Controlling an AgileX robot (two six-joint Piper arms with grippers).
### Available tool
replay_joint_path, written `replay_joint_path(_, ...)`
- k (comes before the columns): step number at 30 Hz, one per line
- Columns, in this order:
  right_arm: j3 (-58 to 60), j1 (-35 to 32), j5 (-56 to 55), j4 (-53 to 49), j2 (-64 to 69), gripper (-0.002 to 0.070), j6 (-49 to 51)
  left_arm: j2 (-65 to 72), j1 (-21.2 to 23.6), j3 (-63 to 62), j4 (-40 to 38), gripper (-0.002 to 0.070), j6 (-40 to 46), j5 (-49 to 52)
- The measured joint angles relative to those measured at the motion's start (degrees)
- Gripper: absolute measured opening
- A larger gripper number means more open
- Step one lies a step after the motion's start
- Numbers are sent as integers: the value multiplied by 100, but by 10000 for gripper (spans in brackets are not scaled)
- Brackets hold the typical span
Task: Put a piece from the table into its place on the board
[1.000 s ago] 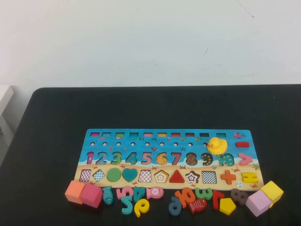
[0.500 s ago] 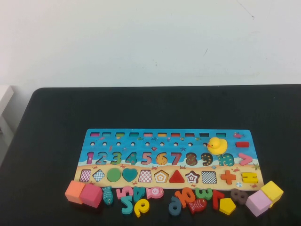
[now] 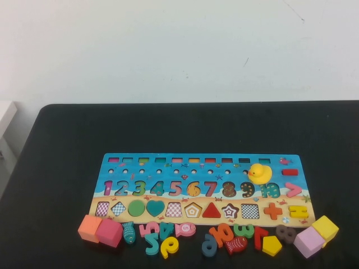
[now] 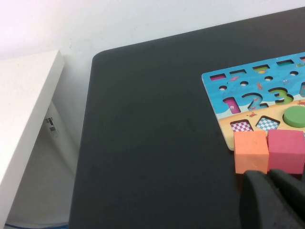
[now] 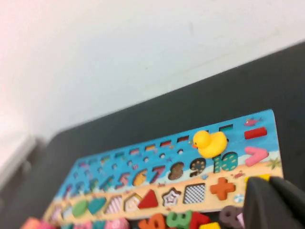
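The blue number-and-shape board (image 3: 196, 158) lies in the middle of the black table, with a yellow rubber duck (image 3: 259, 172) standing on it near the 10. Loose numbers, fish and a yellow pentagon (image 3: 271, 245) lie in a row along the board's near edge. Neither arm shows in the high view. My left gripper (image 4: 270, 175) is shut and empty, raised well above the table, back from the orange cube (image 4: 250, 151) and pink cube (image 4: 286, 150). My right gripper (image 5: 272, 183) is shut and empty, near the board's right end (image 5: 267, 167).
An orange cube (image 3: 89, 228) and pink cube (image 3: 109, 232) sit at the board's near left corner. A lilac cube (image 3: 309, 241) and yellow cube (image 3: 325, 227) sit at the near right. A white shelf (image 4: 24, 105) stands left of the table.
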Motion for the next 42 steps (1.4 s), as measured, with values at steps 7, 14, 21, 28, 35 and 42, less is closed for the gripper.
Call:
replay_joint_path(7,-1891,0,1495,-1574,1626,19,-788,0,0,0,0,-1,0,0)
replay_joint_path(14,-3945,0,3498,-2237,3708,18,-2192,0,0,0,0,-1,0,0)
replay_joint_path(21,-4825,420,4279,-2293,5186,19,-2653,0,0,0,0,-1,0,0)
replay_joint_path(28,-5360,1815,4344,-3340,6436,19,-2280,0,0,0,0,-1,0,0)
replay_joint_path(35,-5532,3119,4177,-4335,7490,19,-1444,0,0,0,0,-1,16,0)
replay_joint_path(42,-5542,3766,3355,-4765,8532,19,-466,0,0,0,0,-1,16,0)
